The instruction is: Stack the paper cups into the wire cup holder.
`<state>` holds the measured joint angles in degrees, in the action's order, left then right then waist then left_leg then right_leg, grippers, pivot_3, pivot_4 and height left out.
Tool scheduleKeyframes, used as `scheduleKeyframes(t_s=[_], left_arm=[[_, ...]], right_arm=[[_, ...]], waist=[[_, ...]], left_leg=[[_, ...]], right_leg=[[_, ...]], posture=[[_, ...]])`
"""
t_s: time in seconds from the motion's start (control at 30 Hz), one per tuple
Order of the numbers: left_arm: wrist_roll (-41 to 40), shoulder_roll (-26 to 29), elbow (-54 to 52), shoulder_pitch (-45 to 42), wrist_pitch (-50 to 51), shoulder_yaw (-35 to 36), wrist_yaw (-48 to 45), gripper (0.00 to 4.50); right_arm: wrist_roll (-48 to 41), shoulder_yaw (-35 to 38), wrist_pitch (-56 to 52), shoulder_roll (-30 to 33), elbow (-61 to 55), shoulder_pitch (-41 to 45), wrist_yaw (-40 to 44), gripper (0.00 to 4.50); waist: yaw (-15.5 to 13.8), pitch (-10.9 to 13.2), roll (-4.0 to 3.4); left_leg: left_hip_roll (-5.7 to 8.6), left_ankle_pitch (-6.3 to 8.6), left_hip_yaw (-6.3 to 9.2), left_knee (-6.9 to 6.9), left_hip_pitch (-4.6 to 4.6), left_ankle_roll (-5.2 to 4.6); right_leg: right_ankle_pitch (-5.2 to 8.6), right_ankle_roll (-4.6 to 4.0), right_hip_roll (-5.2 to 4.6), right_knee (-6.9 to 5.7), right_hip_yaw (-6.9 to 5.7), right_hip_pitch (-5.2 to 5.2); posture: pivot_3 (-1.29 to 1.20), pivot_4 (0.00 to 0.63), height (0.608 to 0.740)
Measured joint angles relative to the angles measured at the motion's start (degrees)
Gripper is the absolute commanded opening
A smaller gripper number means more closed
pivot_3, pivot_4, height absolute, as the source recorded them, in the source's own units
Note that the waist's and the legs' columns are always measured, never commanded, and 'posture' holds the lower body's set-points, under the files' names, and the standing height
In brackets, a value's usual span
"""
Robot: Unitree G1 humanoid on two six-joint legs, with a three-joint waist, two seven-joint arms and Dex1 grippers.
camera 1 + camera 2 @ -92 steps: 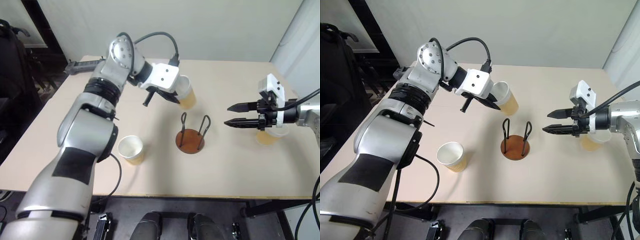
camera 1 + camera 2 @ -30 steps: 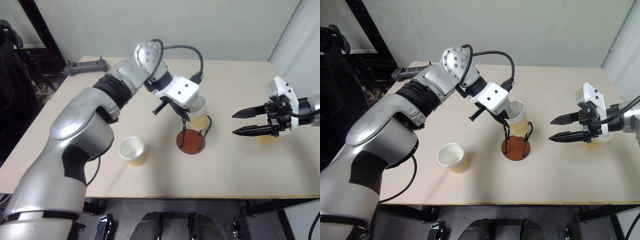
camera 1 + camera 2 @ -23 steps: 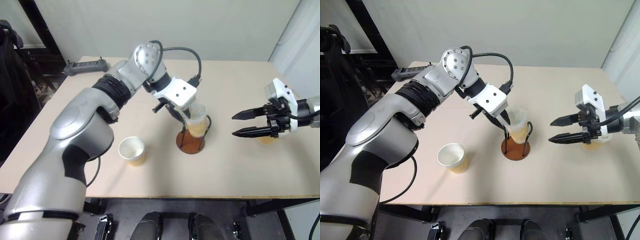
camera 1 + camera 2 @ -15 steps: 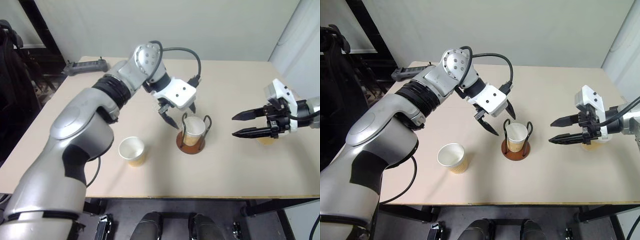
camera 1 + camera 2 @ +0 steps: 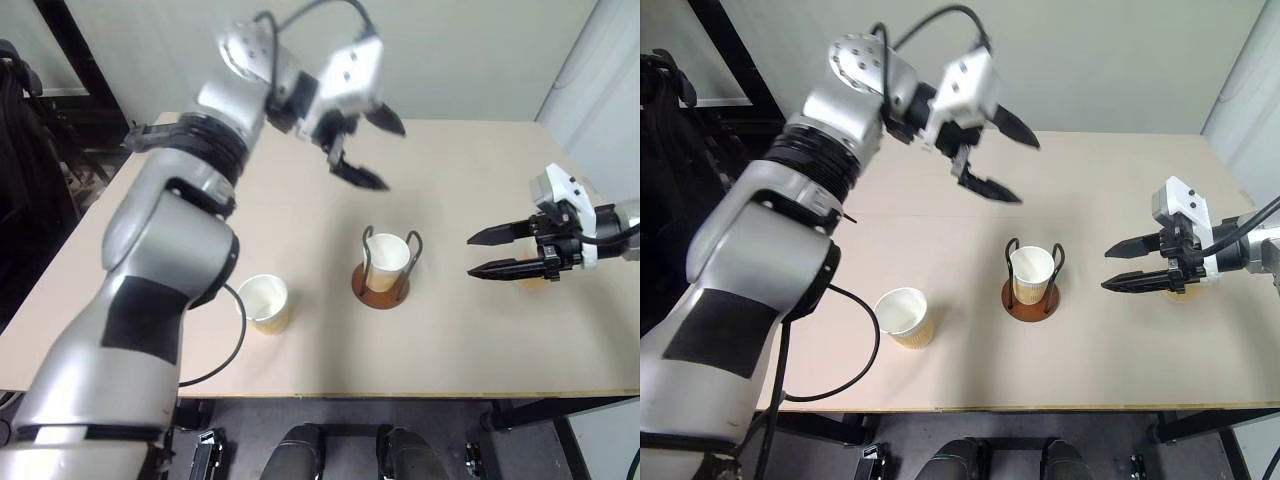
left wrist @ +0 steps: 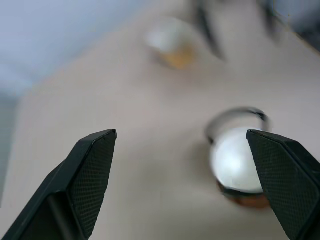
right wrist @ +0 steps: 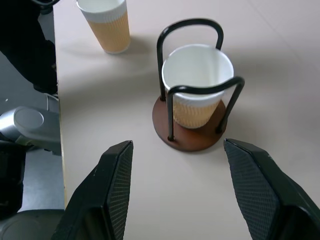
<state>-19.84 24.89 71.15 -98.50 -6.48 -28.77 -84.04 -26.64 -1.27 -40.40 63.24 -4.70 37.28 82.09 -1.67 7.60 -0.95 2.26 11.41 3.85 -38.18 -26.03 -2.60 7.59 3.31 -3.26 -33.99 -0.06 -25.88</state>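
Paper cup upright, mouth up

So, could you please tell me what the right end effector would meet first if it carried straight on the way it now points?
Most likely the wire cup holder with the paper cup standing in it: the right end effector is open and aimed at them, with bare table between. Depth is hard to judge.

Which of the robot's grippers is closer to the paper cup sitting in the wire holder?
The right gripper, level with the tan paper cup on its right side. The left gripper hangs open, raised above and behind it.
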Motion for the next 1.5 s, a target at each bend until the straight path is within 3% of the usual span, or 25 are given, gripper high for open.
scheduleKeyframes(t_s=[0.17, 0.5, 0.63, 0.93, 1.23, 1.5], left_arm=[[2.6, 2.7, 1.3, 0.1, 10.8, 8.9, 6.8, 4.45], [8.7, 5.9, -0.3, 4.1, 16.2, 19.2, 19.5, 4.45], [8.6, 7.8, -1.0, 5.5, 23.0, 23.7, 22.2, 4.45], [11.2, 12.5, -3.8, 8.8, 27.8, 24.9, 8.3, 4.45], [19.7, 16.3, -5.6, 12.4, 11.5, 18.5, -5.3, 4.45], [18.3, 16.8, -6.5, 13.7, 8.2, 14.0, -6.1, 4.45]], right_arm=[[0.0, 0.0, 0.5, 0.2, 0.2, -0.2, -0.1, 2.95], [1.1, -0.2, 1.9, -0.2, 2.1, 1.4, 0.0, 2.95], [1.1, -0.2, 2.0, -0.1, 2.0, 0.0, -0.1, 2.95], [1.2, -0.2, 2.1, 0.2, 2.2, -0.5, 0.0, 2.95], [3.2, -0.2, 4.6, 1.2, 2.3, -1.5, 0.6, 2.95], [9.3, -2.6, 12.4, 2.3, 7.1, -2.8, 1.2, 2.95]], waist=[[0.0, 0.0, -0.04], [-0.1, 0.1, -0.13], [0.2, 0.1, -0.14], [0.2, 0.1, -0.26], [0.2, 0.1, -0.39], [0.3, 0.2, -0.41]], left_leg=[[0.03, -0.03, -0.07, 0.04, -0.02, 0.08], [0.04, -0.17, -0.19, 0.04, 0.07, 0.46], [0.03, -0.16, -0.28, 0.16, 0.13, 0.49], [-0.01, -0.15, -0.17, 0.06, 0.15, 0.45], [-0.05, 0.09, 0.08, 0.0, 0.16, -0.02], [-0.01, -0.04, 0.02, -0.02, 0.12, -0.11]], right_leg=[[0.05, 0.03, 0.06, 0.06, 0.03, -0.03], [0.0, -0.37, 0.1, 0.0, 0.16, -0.04], [-0.03, -0.58, 0.15, -0.04, 0.17, -0.08], [-0.09, -0.75, 0.08, -0.06, 0.25, -0.09], [-0.19, -0.91, 0.09, -0.16, 0.21, -0.09], [-0.39, -0.94, 0.04, -0.14, 0.21, -0.1]], posture=[[0.0, 0.15, 0.74], [0.0, 0.15, 0.74], [0.0, 0.15, 0.74], [0.0, 0.15, 0.74], [0.0, 0.15, 0.74], [0.0, 0.15, 0.74]])
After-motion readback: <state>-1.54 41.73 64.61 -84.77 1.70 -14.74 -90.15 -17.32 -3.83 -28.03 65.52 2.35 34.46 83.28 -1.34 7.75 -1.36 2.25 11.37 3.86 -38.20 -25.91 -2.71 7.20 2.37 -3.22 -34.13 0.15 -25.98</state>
